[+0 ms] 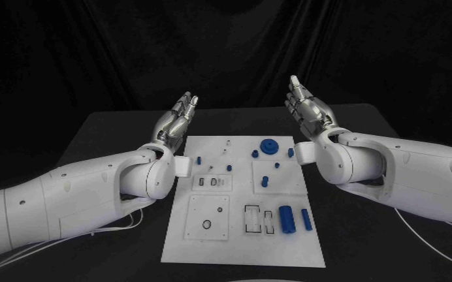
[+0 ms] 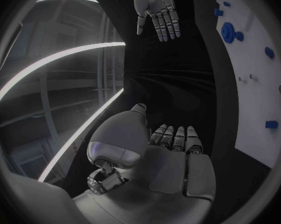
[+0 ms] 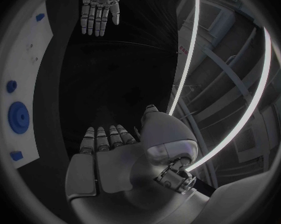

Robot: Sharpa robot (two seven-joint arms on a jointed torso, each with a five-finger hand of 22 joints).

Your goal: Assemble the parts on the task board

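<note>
Both hands raised, flat and empty. Left hand [image 1: 179, 117] with fingers straight and together, palm turned inward, nothing held; right hand [image 1: 308, 107] likewise stretched out, nothing held, facing the left across the gap. Task board [image 1: 283, 243] below and between the two hands, nearer the robot than the fingertips, wrists flanking its far corners. Blue parts on it, none touched: a toothed wheel [image 1: 268, 144] close under the right wrist, a small block [image 1: 291, 152] just beside that wrist, a small peg [image 1: 198, 160] beside the left wrist, two upright-lying cylinders [image 1: 286, 219] well back from both hands, toward the robot. From the left wrist view, same wheel [image 2: 228, 31] off to the side of the left palm [image 2: 171, 159]; from the right wrist view, wheel [image 3: 18, 117] beside the right palm [image 3: 109, 154].

Risks, judged from this pose: no part yet picked, so the whole assembly ahead. Wrists high above the board, near its far edge — a careless descent likely to brush the block or the peg and knock them off their spots. Small pieces, broad metal fingers: a poor pinch likely to flick a peg away or let a cylinder roll. Pressing on the board's edge likely to shift the plate itself.

No brand, label or legible writing anywhere; only thin black outlines [image 1: 256, 219] printed on the board.
</note>
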